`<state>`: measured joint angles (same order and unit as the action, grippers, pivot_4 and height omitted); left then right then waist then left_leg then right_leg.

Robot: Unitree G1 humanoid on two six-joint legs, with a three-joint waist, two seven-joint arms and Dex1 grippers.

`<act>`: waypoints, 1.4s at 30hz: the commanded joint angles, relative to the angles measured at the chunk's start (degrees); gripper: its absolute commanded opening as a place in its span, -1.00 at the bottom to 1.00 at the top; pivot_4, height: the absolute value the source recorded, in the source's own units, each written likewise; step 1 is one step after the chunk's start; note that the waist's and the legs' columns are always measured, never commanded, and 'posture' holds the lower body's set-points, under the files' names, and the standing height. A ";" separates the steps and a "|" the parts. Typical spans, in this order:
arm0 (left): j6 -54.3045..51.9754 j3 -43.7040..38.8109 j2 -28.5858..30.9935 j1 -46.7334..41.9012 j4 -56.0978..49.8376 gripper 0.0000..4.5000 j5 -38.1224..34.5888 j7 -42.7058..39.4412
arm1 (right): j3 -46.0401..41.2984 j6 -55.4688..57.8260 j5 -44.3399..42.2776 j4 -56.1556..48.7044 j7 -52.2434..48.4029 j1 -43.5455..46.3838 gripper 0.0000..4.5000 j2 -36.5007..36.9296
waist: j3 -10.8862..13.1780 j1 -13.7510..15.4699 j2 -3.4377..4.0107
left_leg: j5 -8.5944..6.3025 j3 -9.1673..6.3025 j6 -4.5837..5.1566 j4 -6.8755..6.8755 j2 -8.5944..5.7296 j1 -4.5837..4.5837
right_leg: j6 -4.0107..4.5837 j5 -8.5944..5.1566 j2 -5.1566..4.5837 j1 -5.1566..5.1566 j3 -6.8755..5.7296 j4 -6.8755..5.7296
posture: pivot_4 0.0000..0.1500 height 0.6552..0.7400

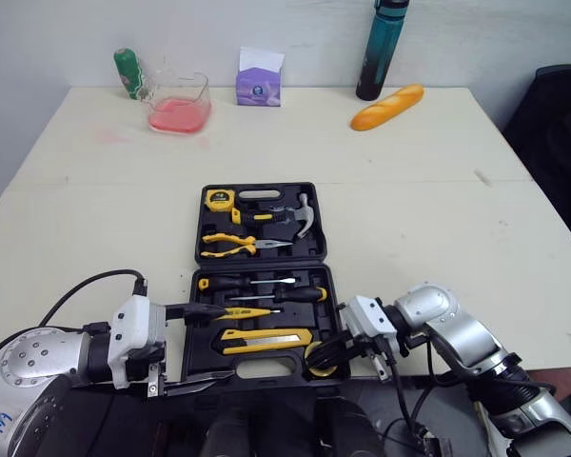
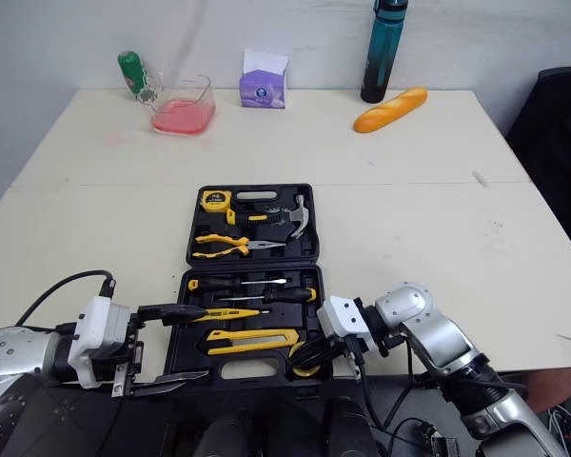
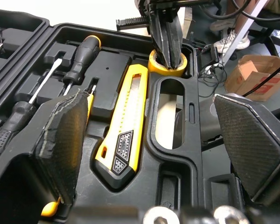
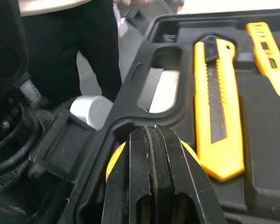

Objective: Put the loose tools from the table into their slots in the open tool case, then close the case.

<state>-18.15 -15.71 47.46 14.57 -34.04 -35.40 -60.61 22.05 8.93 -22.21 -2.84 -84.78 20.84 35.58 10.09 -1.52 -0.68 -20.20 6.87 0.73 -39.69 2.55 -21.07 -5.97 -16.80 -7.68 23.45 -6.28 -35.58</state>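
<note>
Left eye view: slots of tool case [image 1: 188, 354] look filled, right gripper [image 1: 345, 348] pressed together, tips in yellow tape roll [image 3: 155, 65] at case's near right corner; left gripper [image 1: 207, 345] spread at near left edge; closing left.

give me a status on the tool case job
Left pincer open, over near left corner of black plastic tool case. Right pincer shut, tips at yellow tape roll in near right corner. Case open.
</note>
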 commanded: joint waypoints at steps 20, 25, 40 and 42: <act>-4.46 -15.70 -7.04 -3.22 12.03 -0.44 1.09 20.31 | -17.29 -4.74 9.05 26.00 13.18 16.86 -1.00 7.05 | 0.22 -0.11 0.33 | 0.00 0.17 -0.01 0.06 0.08 -0.15 | 0.02 -0.01 0.19 0.19 -0.03 -0.06 | 1.00 1.00; -11.51 -12.36 -9.78 -6.45 11.62 -0.97 4.15 30.55 | -15.73 -6.06 12.55 31.43 18.07 18.08 -1.00 0.74 | 0.22 -0.30 0.33 | 0.02 0.25 0.01 0.06 0.04 -0.14 | -0.05 0.03 0.16 0.18 0.06 -0.16 | 1.00 1.00; -15.70 1.97 -10.77 -18.43 22.06 -0.97 10.02 30.78 | -9.52 -1.90 16.25 31.66 14.90 21.65 -1.00 -6.86 | 0.22 -0.43 0.33 | 0.05 0.27 -0.04 0.06 0.08 -0.15 | -0.03 0.02 0.22 0.24 0.04 -0.24 | 1.00 1.00; -15.19 3.13 -10.92 -19.95 22.70 -0.97 10.39 29.90 | -8.88 -0.16 16.17 29.06 13.72 20.86 -1.00 -6.64 | 0.22 -0.44 0.33 | 0.05 0.27 -0.04 0.06 0.08 -0.15 | -0.03 0.02 0.22 0.24 0.04 -0.26 | 1.00 1.00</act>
<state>-33.87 -12.64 36.08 -4.46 -10.77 -25.40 -29.78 12.32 7.47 -5.87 29.26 -69.66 42.26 29.04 10.31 -1.96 -0.34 -20.14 7.13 0.68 -39.63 2.63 -21.22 -6.00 -16.78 -7.46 23.68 -6.24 -35.84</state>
